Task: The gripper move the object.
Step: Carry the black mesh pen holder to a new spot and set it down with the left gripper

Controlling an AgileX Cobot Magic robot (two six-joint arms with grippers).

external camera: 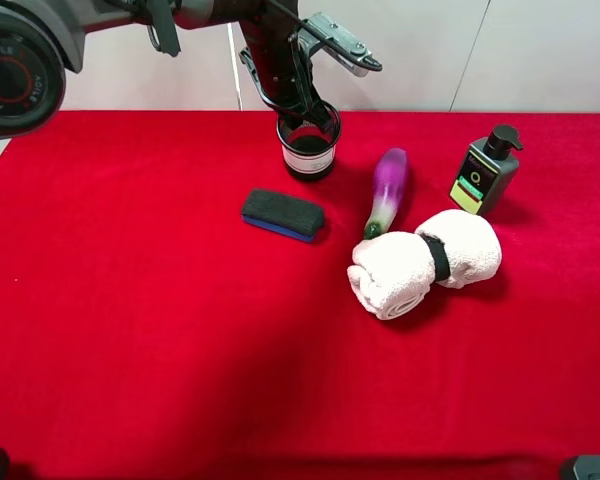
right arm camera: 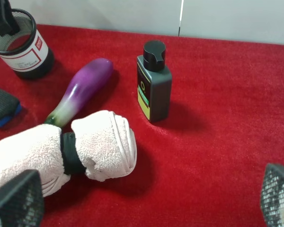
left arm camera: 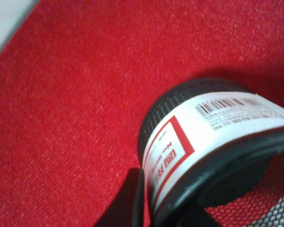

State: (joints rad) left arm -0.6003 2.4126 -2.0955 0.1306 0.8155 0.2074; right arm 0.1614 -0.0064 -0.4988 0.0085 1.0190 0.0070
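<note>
The black wire-mesh cup (external camera: pixel 308 150) with a white, red-edged label stands at the back middle of the red cloth. My left gripper (external camera: pixel 302 122) comes down from above onto its rim. In the left wrist view the gripper (left arm camera: pixel 163 208) has one dark finger (left arm camera: pixel 131 198) outside the cup's wall (left arm camera: pixel 189 137) and the other inside, pinching the wall. The cup also shows in the right wrist view (right arm camera: pixel 22 47), with a dark finger in its mouth. My right gripper (right arm camera: pixel 146 201) is open and empty, high over the cloth in front of the towel.
A flat black sponge block (external camera: pixel 282 214) lies in front of the cup. A purple eggplant (external camera: pixel 386 190), a dark pump bottle (external camera: pixel 486 172) and a rolled white towel with a black band (external camera: pixel 425 262) lie to the right. A white wall runs behind the table.
</note>
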